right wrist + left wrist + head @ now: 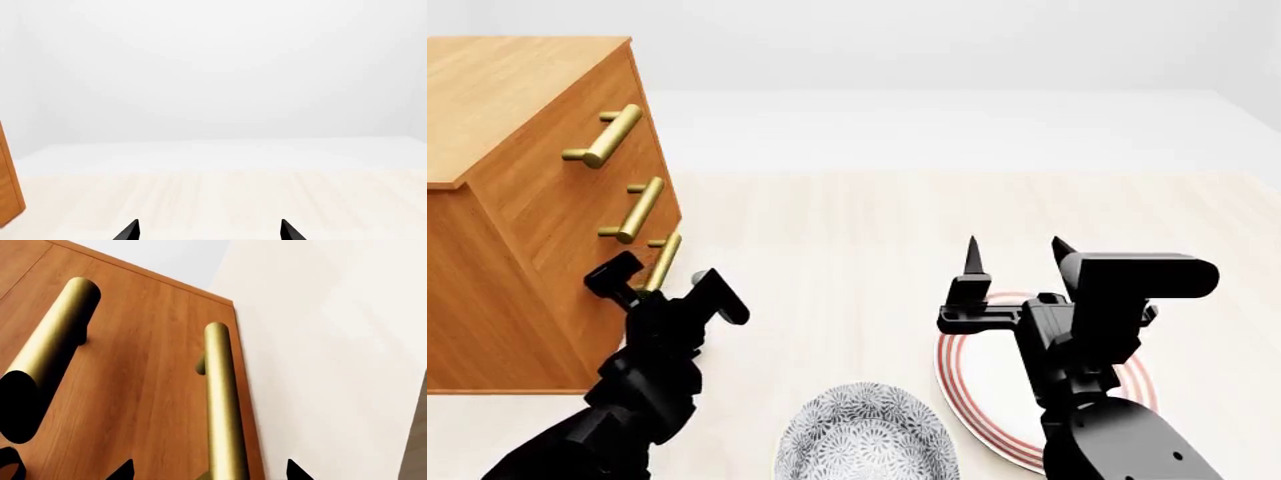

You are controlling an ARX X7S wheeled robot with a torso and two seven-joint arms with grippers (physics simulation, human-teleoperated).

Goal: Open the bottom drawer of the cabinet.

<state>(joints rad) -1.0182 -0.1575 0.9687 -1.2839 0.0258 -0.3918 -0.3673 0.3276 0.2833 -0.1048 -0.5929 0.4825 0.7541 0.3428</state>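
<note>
- The cabinet (pixel 521 200) stands on the pale bench (pixel 868 230), just ahead of the left claw (pixel 667 285) and slightly toward the robot's left of it; its front face carries 3 stacked drawers and tilts away toward the top in the head view.
- The bottom drawer (pixel 627 300) is the lowest of the 3, directly in front of the left claw; no gap shows around its front, so it looks closed.
- Its brass handle (pixel 663 262) is a straight bar whose long axis runs across the drawer front, parallel to the 2 handles above it; in the head view the bar runs from near the claw up and away.
- The left claw is spread wide, 1 finger (pixel 611 275) on each side of the near end of that handle; whether a finger touches the bar, I cannot tell.
- In the left wrist view the handle (pixel 223 405) passes between the 2 dark fingertips (pixel 123 471), with the next handle (pixel 53 345) beside it and further along the wood front.
- The right claw (pixel 1014 255) is also spread wide, holding nothing, hovering well apart from the cabinet.
- Below the right claw lies a red-ringed plate (pixel 968 395); a patterned bowl (pixel 861 440) sits just beside the plate, between the 2 arms.
</note>
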